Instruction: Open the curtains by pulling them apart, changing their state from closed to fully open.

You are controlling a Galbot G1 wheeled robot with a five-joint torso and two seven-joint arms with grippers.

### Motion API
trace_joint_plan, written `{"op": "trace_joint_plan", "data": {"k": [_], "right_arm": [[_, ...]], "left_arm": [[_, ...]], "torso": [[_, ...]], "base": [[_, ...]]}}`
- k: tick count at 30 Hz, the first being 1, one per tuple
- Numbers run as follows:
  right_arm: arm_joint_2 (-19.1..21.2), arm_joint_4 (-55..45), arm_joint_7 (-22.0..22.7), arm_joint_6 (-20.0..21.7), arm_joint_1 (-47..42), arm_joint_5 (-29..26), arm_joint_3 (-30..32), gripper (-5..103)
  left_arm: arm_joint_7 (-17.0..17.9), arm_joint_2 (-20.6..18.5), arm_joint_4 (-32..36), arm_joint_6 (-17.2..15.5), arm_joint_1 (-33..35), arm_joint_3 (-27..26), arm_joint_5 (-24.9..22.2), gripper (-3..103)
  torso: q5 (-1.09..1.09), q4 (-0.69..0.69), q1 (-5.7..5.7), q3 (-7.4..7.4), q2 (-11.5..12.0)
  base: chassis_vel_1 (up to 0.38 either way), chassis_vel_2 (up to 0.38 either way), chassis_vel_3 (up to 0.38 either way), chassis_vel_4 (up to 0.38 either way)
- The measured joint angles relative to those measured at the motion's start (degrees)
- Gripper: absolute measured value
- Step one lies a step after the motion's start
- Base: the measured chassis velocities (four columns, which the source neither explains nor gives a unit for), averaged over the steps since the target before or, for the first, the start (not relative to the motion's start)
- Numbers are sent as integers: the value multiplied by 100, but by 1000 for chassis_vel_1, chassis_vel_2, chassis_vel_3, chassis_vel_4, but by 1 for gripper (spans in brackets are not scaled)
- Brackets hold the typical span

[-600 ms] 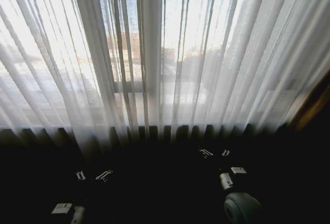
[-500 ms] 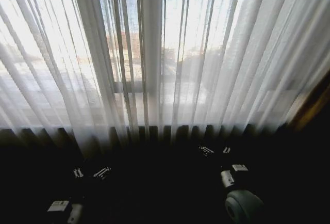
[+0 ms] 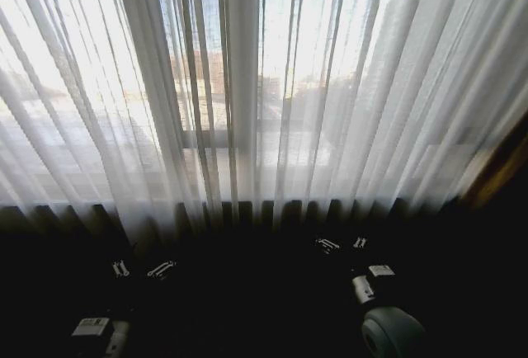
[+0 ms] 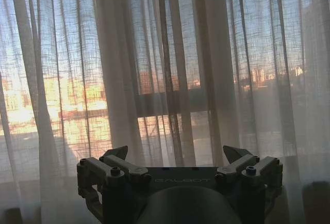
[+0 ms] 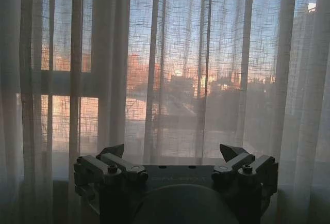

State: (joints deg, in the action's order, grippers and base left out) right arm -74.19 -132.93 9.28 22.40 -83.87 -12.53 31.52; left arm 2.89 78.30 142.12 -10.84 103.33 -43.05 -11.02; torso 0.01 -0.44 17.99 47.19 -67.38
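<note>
Your curtains [image 3: 247,94] hang closed across the window. Your left hand [image 3: 140,270] and right hand [image 3: 340,244] both gape empty, short of the fabric.

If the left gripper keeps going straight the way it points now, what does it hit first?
Most likely the curtains. The left gripper, jaws open, faces the closed sheer panels near their bunched middle pleats, with nothing visible between. How far off the fabric hangs is hard to judge.

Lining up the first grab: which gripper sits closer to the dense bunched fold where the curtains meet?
The left gripper. It hangs open below the curtains, just left of the thick central fold; the right gripper, also open, sits higher in view and farther out to the side.
</note>
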Motion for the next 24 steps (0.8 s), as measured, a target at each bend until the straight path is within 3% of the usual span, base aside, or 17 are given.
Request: {"op": "trace_joint_plan", "data": {"k": [14,24], "right_arm": [[-79,143,-107,-253,-39,246,-63,100],[-77,148,-115,-279,-87,289,-108,100]], "left_arm": [[-41,16,-96,230,74,10,-13,100],[-48,42,-104,295,92,24,-14,100]], "torso": [[0,-1,-1,0,0],[-1,0,-1,-1,-1]], "base": [[-3,2,3,-4],[-142,162,125,-156]]}}
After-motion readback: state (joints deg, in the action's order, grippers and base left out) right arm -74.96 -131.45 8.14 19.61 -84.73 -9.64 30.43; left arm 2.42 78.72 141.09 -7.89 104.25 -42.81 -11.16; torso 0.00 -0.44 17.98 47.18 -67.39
